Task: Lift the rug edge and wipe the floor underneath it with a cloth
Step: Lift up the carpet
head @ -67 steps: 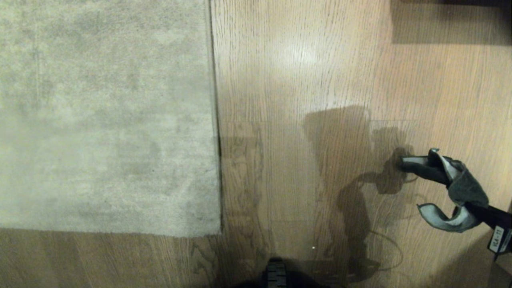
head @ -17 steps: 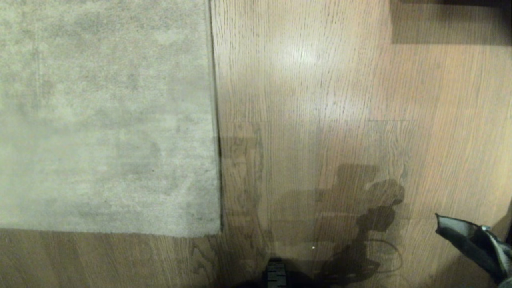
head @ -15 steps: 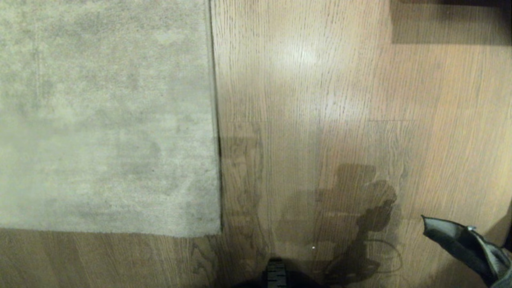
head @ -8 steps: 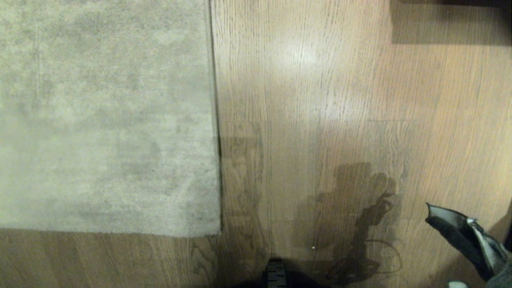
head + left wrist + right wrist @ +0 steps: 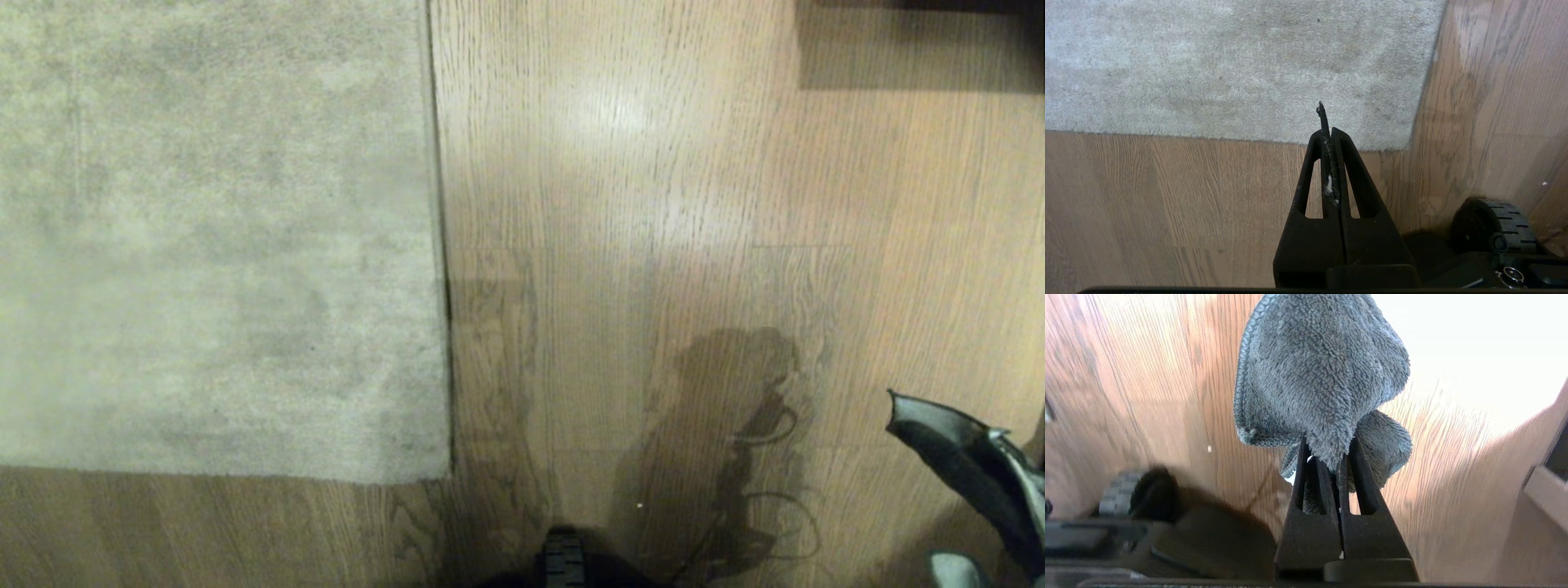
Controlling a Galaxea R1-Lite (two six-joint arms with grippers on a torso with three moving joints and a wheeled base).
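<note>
Right gripper (image 5: pixel 1336 457) is clamped tight on the cloth (image 5: pixel 1318 375), holding it above the floor (image 5: pixel 653 204) at the near right, well clear of the rug edge (image 5: pixel 441 245), which lies flat. Left gripper (image 5: pixel 1329 132) hangs pinched together, empty, over the rug's near right corner.

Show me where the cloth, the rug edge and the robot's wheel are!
cloth (image 5: pixel 1323 379), right wrist view, on its fluffy middle.
rug edge (image 5: pixel 439 245), head view, on the straight border.
wheel (image 5: pixel 1498 220), left wrist view, on its ridged tread.
</note>
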